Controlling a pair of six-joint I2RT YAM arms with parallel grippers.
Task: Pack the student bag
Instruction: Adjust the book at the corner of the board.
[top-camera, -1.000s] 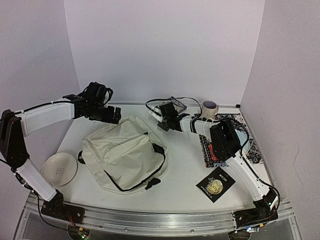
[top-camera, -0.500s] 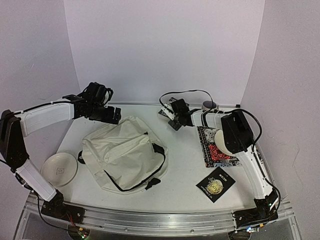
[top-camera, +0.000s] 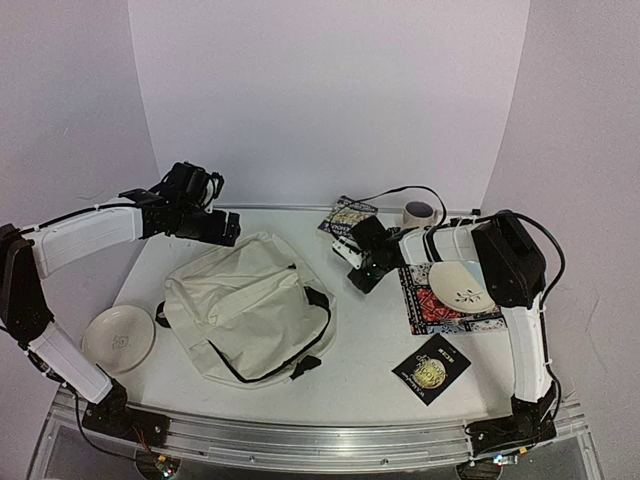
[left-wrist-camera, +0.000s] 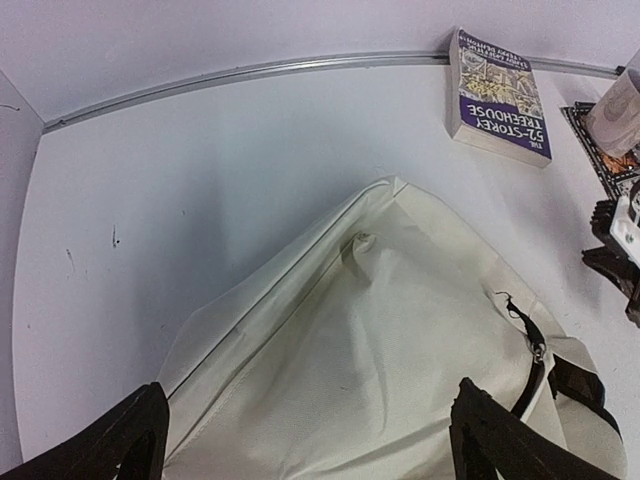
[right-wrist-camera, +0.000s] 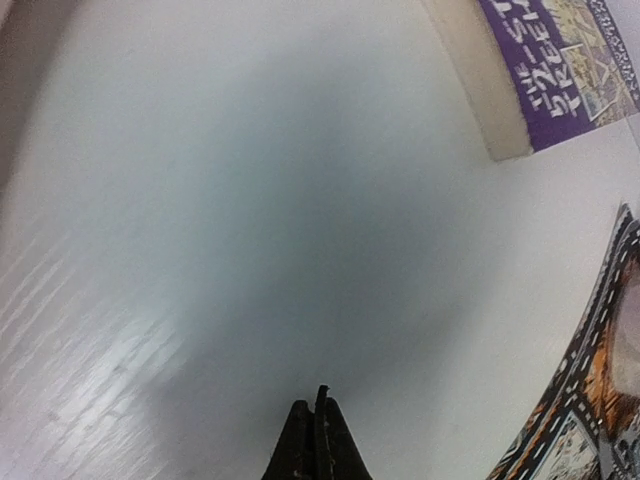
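Sees cream student bag (top-camera: 248, 305) lying flat on worktop (top-camera: 370, 340), 9 o'clock from centre. Marks left pincer (left-wrist-camera: 310, 455) spread wide, pinching nothing, hanging over bag's 12 o'clock end. Marks right pincer (right-wrist-camera: 318, 445) pressed together on nothing, low over bare worktop near centre, at 2 o'clock of bag. Notes purple book (left-wrist-camera: 498, 95) at 12 o'clock edge, mug at 1 o'clock, patterned mat (top-camera: 440, 312) at 3 o'clock carrying white plate (top-camera: 460, 285), black booklet (top-camera: 432, 367) at 5 o'clock, white bowl (top-camera: 118, 338) at 8 o'clock.
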